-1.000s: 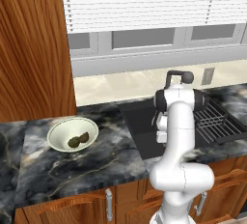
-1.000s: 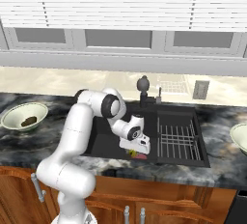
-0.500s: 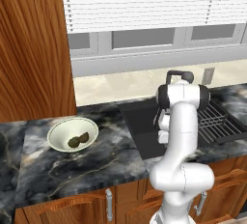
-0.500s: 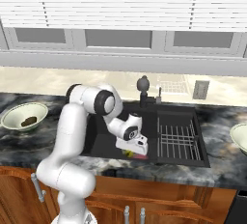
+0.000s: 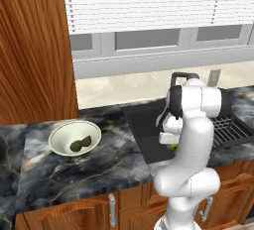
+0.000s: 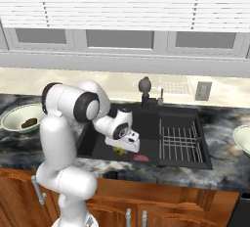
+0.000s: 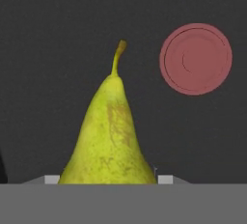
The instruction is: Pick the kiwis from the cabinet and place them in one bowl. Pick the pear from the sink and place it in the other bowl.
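Yellow-green pear masking my gripper low in the sink, grip beyond my telling.

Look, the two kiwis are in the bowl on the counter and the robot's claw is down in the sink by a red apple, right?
Nearly. The fruit by the claw in the sink is a yellow-green pear, not a red apple; the hand view shows it. The two kiwis are in the bowl on the counter.
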